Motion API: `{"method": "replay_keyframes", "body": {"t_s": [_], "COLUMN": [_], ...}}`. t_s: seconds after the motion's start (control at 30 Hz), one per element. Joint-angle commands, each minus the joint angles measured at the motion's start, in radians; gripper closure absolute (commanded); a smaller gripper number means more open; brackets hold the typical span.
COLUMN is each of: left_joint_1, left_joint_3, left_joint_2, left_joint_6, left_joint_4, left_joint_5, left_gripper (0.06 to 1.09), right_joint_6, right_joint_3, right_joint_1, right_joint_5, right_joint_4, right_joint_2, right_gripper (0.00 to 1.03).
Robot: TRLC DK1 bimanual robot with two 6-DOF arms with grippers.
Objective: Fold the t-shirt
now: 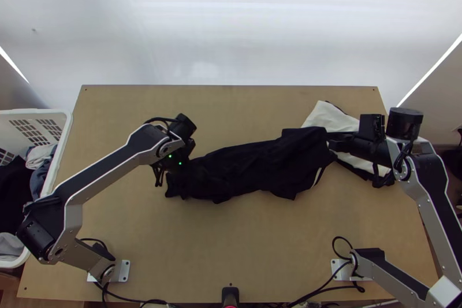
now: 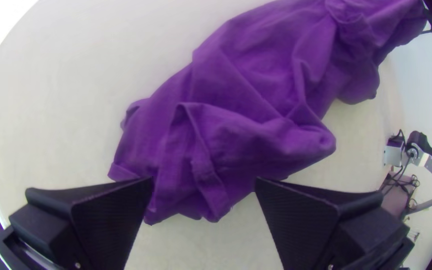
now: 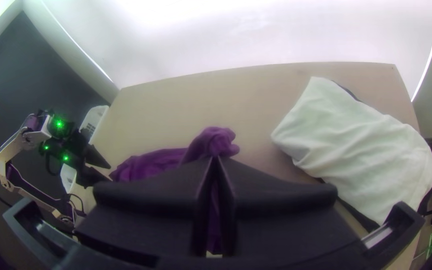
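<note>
Right tool point(image 1: 331, 143) pinching bunched t-shirt point(image 1: 254, 164), left tool point(image 1: 171, 183) spread above opposite end

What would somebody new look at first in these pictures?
Probably the long, dark, crumpled t-shirt across the middle of the table. The right hand is shut on its right end, and the left hand is open over its other end. Next, the white cloth at the table's right.

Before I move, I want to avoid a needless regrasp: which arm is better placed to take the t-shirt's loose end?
Left, I'd judge: the left gripper is open above that end of the bunched t-shirt, while the right gripper is shut on its other end.
</note>
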Motion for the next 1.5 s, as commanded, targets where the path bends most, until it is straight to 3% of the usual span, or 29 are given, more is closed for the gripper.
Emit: {"method": "replay_keyframes", "body": {"t_s": [0.0, 0.1, 0.27, 0.3, 0.4, 0.43, 1.47], "left_joint_1": [-0.020, -0.022, -0.025, -0.025, -0.025, -0.026, -0.022], "left_joint_3": [0.007, 0.010, 0.005, 0.001, -0.004, -0.005, 0.044], "left_joint_2": [0.016, 0.016, 0.027, 0.029, 0.030, 0.029, 0.059], "left_joint_6": [-0.019, -0.019, -0.013, -0.013, -0.018, -0.018, -0.036], "left_joint_4": [0.012, 0.022, 0.021, 0.018, 0.018, 0.018, 0.022], "left_joint_5": [-0.006, -0.010, -0.016, -0.017, -0.028, -0.028, -0.051], "left_gripper": [0.16, 0.29, 0.29, 0.33, 0.68, 0.73, 0.74], "right_joint_6": [0.004, 0.004, 0.007, 0.008, 0.008, 0.008, 0.005], "right_joint_3": [-0.007, -0.010, -0.016, -0.016, -0.016, -0.016, -0.031], "right_joint_1": [0.001, 0.001, 0.001, 0.001, 0.001, 0.001, 0.002], "right_joint_5": [0.000, 0.000, 0.000, 0.000, 0.000, 0.000, 0.003], "right_joint_4": [-0.001, -0.001, -0.001, -0.001, -0.001, -0.001, -0.004], "right_joint_2": [-0.010, -0.015, -0.022, -0.022, -0.025, -0.027, -0.051], "right_gripper": [1.00, 1.00, 1.00, 1.00, 1.00, 1.00, 1.00]}}
